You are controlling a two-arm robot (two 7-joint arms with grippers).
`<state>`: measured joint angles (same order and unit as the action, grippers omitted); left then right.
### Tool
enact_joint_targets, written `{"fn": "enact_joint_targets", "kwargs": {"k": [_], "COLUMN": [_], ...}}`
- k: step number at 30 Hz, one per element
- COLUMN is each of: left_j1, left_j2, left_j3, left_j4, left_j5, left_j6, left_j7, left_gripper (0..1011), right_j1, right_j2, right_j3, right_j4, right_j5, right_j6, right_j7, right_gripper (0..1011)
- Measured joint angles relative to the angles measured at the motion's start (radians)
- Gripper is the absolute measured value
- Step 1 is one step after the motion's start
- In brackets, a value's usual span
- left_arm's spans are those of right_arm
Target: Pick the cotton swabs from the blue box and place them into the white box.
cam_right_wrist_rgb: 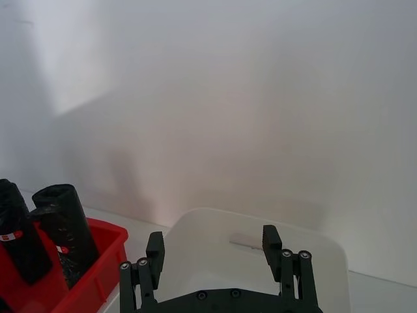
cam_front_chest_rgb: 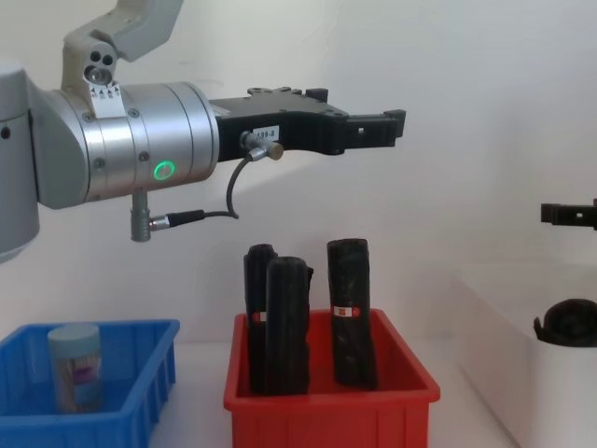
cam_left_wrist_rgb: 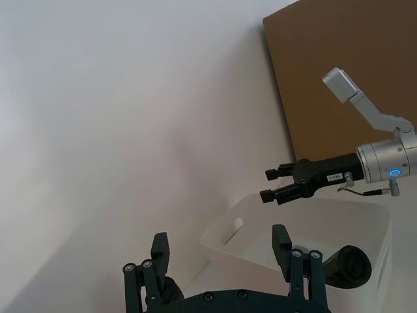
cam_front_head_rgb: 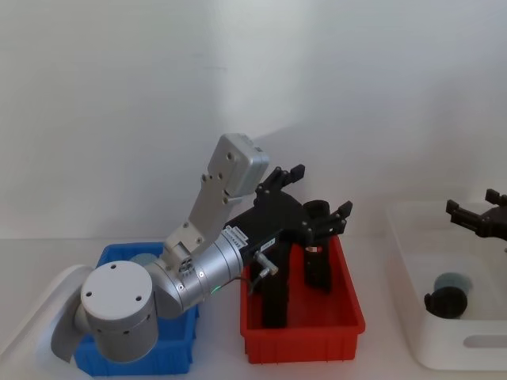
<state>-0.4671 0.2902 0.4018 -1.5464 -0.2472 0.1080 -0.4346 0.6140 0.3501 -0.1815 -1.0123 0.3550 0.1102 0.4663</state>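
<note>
The left end effector [cam_front_head_rgb: 321, 198] hangs wide open and empty above the red bin [cam_front_head_rgb: 301, 336]. The right end effector [cam_front_head_rgb: 475, 215], also open and empty, hovers over the white box [cam_front_head_rgb: 483, 352]. Descending here risks hitting the black rolls [cam_front_chest_rgb: 350, 313], not the cotton swabs [cam_front_chest_rgb: 75, 367] in the blue box [cam_front_chest_rgb: 140, 411]

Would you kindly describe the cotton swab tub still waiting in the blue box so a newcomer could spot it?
Find the blue box, left of the red bin. Standing upright inside is the cotton swab tub: a short clear cylinder with a pale cap, unlike the tall black rolls.

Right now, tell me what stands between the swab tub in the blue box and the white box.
The red bin with its upright black rolls sits between the blue box, holding the cotton swabs, and the white box. The open left gripper is above the rolls.
</note>
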Motion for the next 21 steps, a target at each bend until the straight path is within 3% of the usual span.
{"fn": "enact_joint_targets", "kwargs": {"k": [4,21], "left_j1": [0.000,0.000], "left_j2": [0.000,0.000], "left_j3": [0.000,0.000], "left_j4": [0.000,0.000], "left_j5": [0.000,0.000], "left_j6": [0.000,0.000], "left_j7": [0.000,0.000], "left_gripper": [1003,1003], "right_j1": [0.018,0.055], "right_j2": [-0.006,-0.019], "right_j3": [-0.003,-0.009], "right_j4": [0.026,0.078], "right_j5": [0.005,0.017], "right_j6": [-0.005,-0.017], "right_j7": [0.014,0.043], "right_gripper": [1000,1002]}}
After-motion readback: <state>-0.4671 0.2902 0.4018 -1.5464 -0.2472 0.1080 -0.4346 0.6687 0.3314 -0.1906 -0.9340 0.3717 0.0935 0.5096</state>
